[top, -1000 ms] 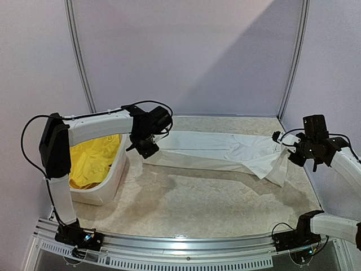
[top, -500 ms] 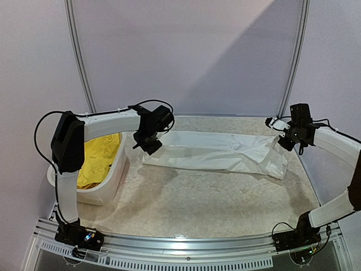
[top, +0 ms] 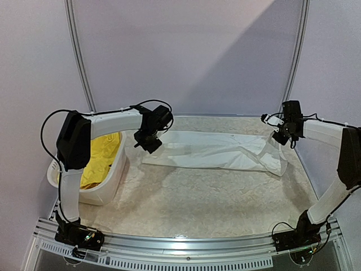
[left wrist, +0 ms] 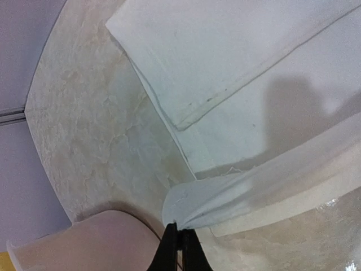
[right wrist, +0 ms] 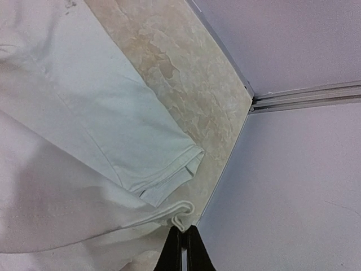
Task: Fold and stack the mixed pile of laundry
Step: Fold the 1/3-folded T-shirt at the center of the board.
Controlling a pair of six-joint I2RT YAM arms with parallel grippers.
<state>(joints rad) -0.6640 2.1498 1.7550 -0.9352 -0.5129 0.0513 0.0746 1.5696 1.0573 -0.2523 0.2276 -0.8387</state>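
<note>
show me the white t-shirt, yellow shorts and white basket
white cloth T-shirt [top: 210, 152], top view, middle of its body
bright yellow shorts [top: 101, 155], top view, bunched cloth
white plastic basket [top: 115, 180], top view, right wall

Two robot arms, the left arm [top: 110, 125] and the right arm [top: 321, 131], share one table [top: 197, 203]. Each carries one pincer, two in all: the left pincer [top: 149, 148] and the right pincer [top: 277, 138]. Garments in view number two: one white T-shirt [top: 214, 151] and one yellow garment [top: 100, 157]. There is one white basket [top: 113, 183].
</note>
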